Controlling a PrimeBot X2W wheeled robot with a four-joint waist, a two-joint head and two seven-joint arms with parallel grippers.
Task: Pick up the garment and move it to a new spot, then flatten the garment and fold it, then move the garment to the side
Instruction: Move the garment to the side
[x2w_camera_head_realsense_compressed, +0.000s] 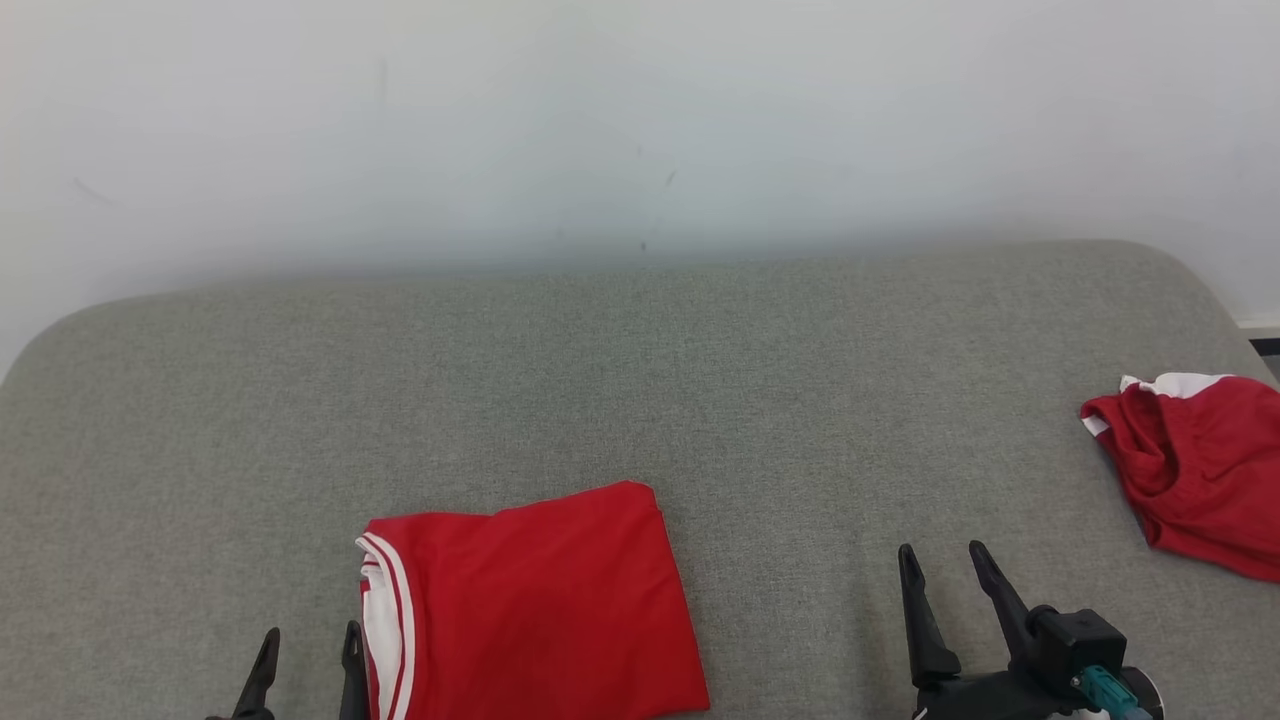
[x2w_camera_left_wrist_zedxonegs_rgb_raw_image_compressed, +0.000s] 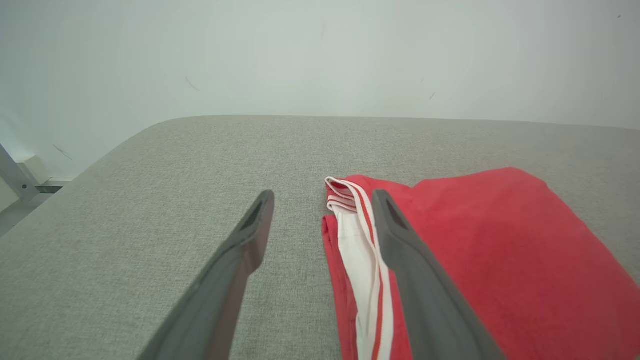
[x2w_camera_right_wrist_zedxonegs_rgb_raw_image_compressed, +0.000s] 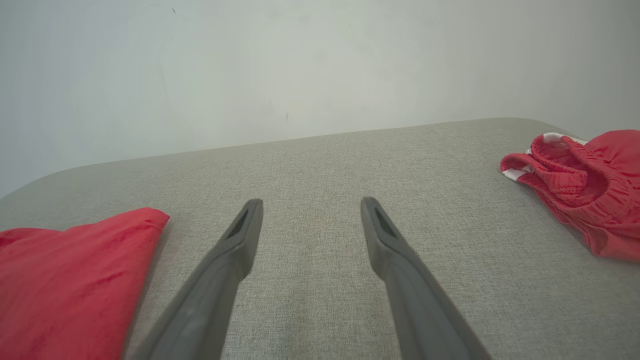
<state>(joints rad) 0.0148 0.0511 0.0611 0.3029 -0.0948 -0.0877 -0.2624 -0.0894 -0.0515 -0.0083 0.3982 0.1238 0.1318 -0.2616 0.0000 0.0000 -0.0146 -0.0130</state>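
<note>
1. Left gripper (x2w_camera_head_realsense_compressed: 312, 630): I have it at the lower left of the head view, fingers spread apart and holding nothing. Its inner finger stands just beside the jersey's striped edge. In the left wrist view that finger crosses in front of the white band; I cannot tell whether it touches the cloth.

2. Jersey (x2w_camera_head_realsense_compressed: 540, 600): folded into a rough rectangle, lying flat on the grey padded surface (x2w_camera_head_realsense_compressed: 640, 380) near the front edge, left of centre. The top face is plain red. A white band with red-and-white striped trim shows along its left side. No lettering is visible on the face I can see.

3. Right gripper (x2w_camera_head_realsense_compressed: 940, 550): at the lower right of the head view, fingers parted and empty, above bare grey fabric. It is well apart from the jersey and from the item to its right.

4. Second red garment (x2w_camera_head_realsense_compressed: 1200, 470): crumpled in a heap at the far right edge of the surface, with white edging at its upper end and a gathered band visible in the right wrist view.

5. Wall (x2w_camera_head_realsense_compressed: 640, 120): pale, plain, behind the surface.
</note>
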